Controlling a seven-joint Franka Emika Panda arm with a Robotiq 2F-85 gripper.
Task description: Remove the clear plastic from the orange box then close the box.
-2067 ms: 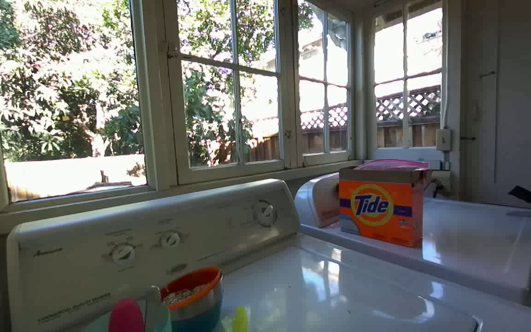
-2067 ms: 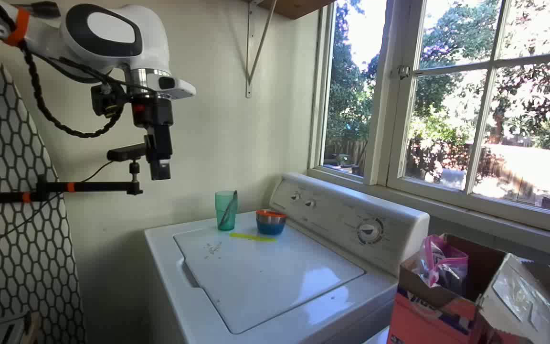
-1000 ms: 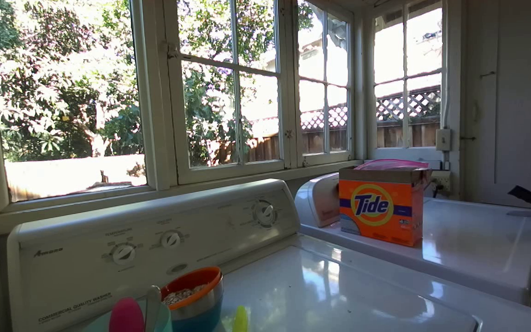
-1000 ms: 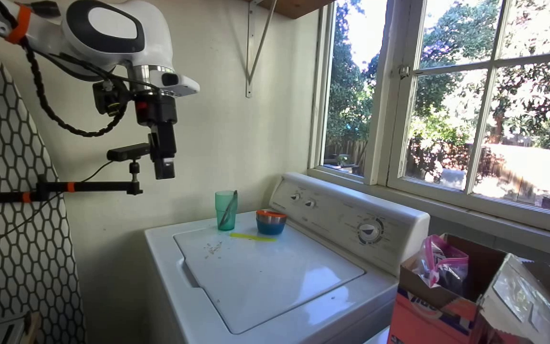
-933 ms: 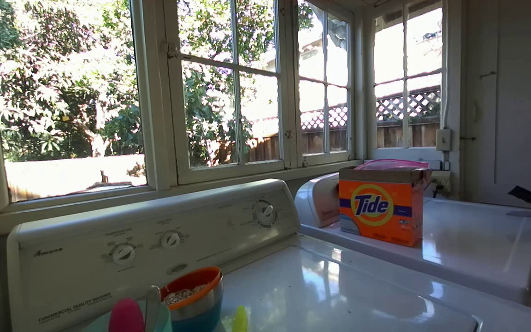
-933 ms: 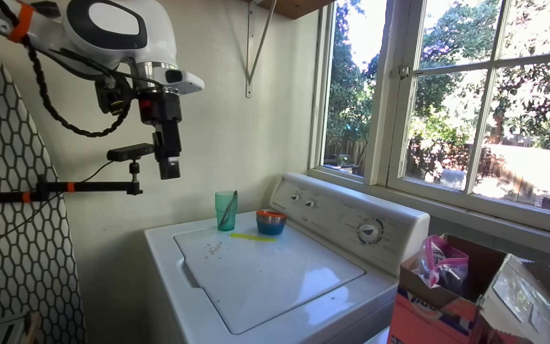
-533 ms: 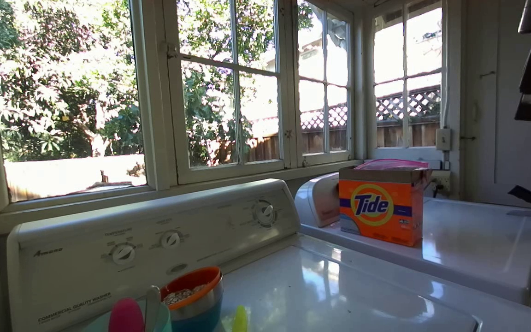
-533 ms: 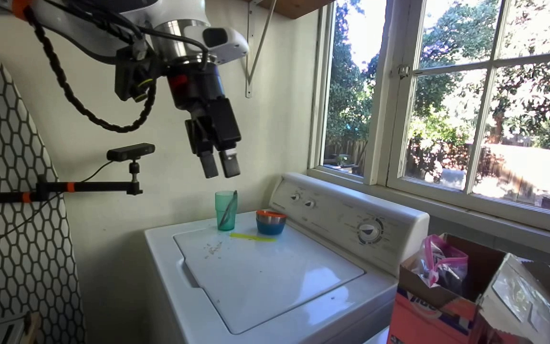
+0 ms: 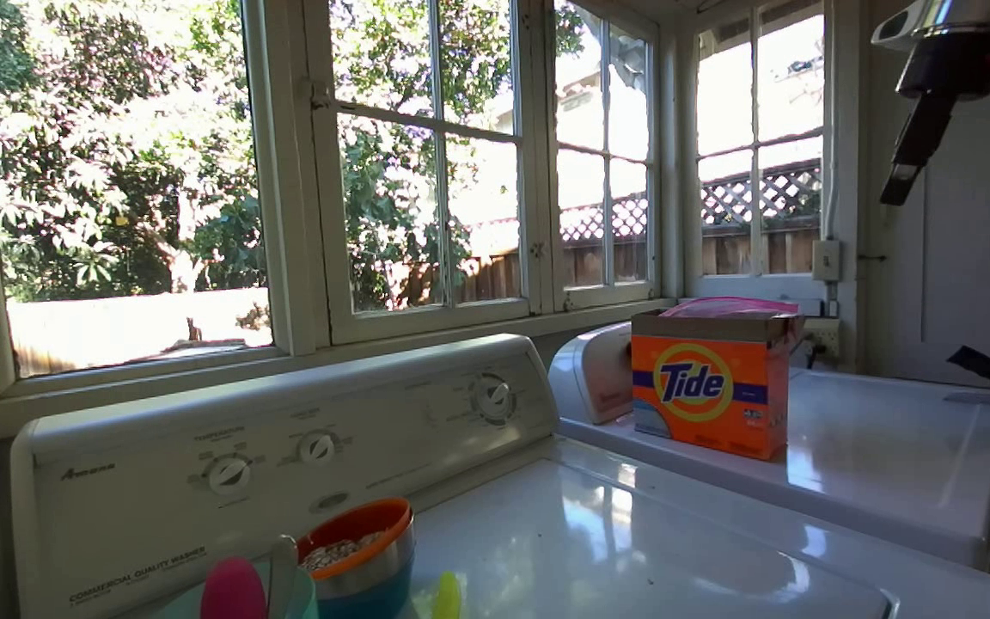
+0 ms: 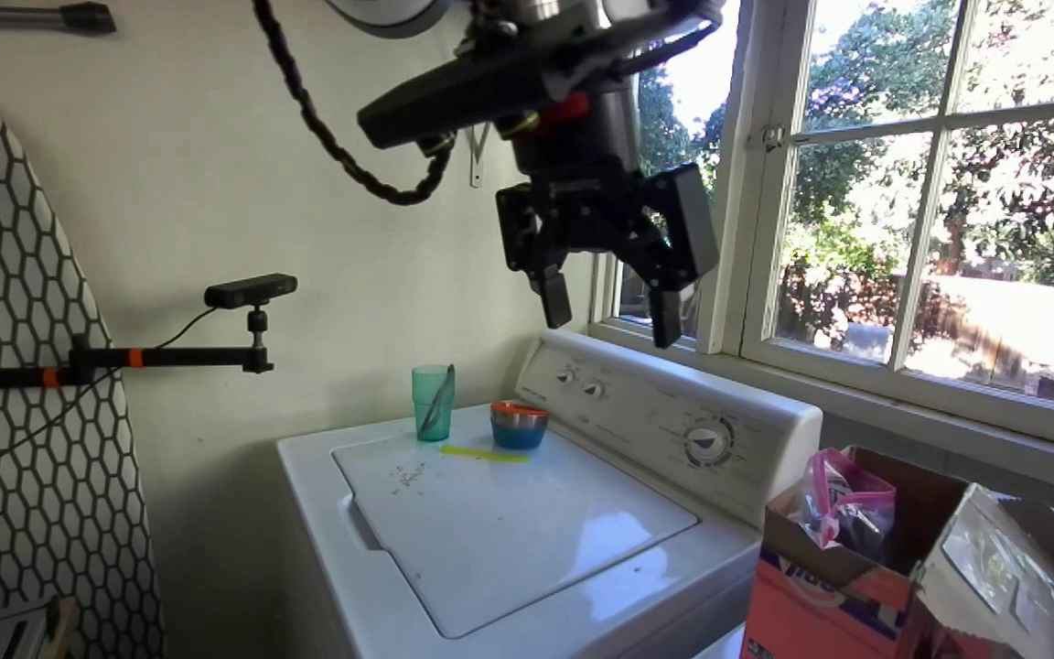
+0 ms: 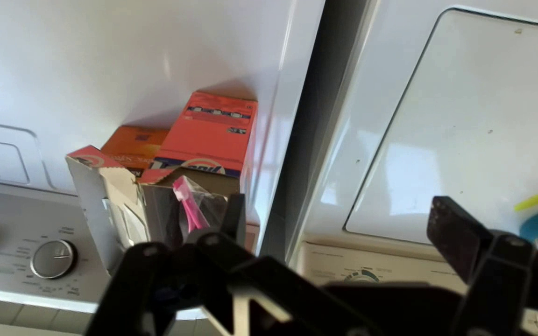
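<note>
My gripper (image 10: 612, 316) hangs in the air, higher than the orange box (image 9: 708, 395) and well apart from it. My jaws are spread wide, with a big gap between them. In the wrist view, one of them hides a bit of the box. The clear plastic bag (image 10: 849, 514) is inside the box, with its pink edge poking out of the top. The box stands upright on a white dryer (image 9: 882, 447), and its top is open. Its flap (image 10: 966, 604) leans out, away from the washer (image 10: 545, 540), and has a shiny clear patch (image 10: 1007, 572) on it. The washer is just beside the box, with round knobs (image 10: 706, 446) on its back panel. Farther from the box, on the washer, are a yellow strip (image 10: 485, 454) and a blue bowl (image 10: 518, 432) with an orange rim and small bits in it. Then comes a green cup (image 10: 431, 407) with something thin leaning in it. Farthest from the box, past the windows (image 9: 289, 189), are trees (image 9: 125, 163) and a wooden fence (image 9: 589, 265).
</note>
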